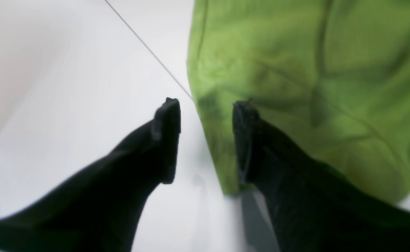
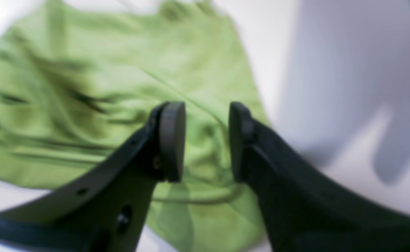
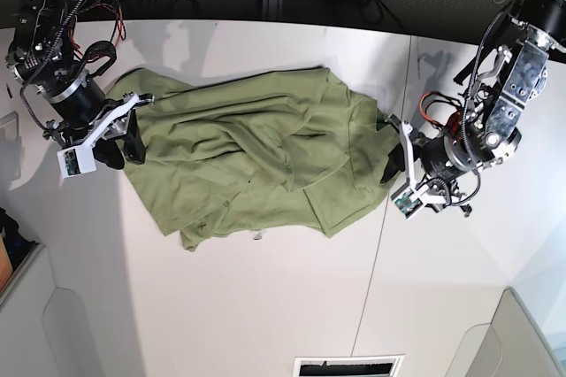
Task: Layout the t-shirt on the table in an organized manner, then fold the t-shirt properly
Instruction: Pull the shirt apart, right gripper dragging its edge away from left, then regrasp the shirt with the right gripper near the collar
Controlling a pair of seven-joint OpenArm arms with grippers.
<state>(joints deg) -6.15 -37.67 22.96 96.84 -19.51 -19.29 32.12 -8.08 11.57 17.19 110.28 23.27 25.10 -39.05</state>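
Above the t-shirt [image 2: 96, 80] edges, left end effector [image 1: 206, 140] and right end effector [image 2: 206, 140] both parted, gripping nothing.

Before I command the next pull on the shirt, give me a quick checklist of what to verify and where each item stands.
1. Left gripper empty: ok, the jaws stand apart with nothing between them, at the edge of the t-shirt.
2. Right gripper empty: ok, jaws apart above the cloth, nothing pinched.
3. Shirt fully on the table: ok, no cloth hangs over an edge in the base view.
4. Shirt laid flat: not ok, it is bunched, with folds overlapping across the middle.
5. Sleeves and collar located: cannot tell, the wrinkles hide them.
6. Arms clear of each other: ok, they sit at opposite ends of the shirt.
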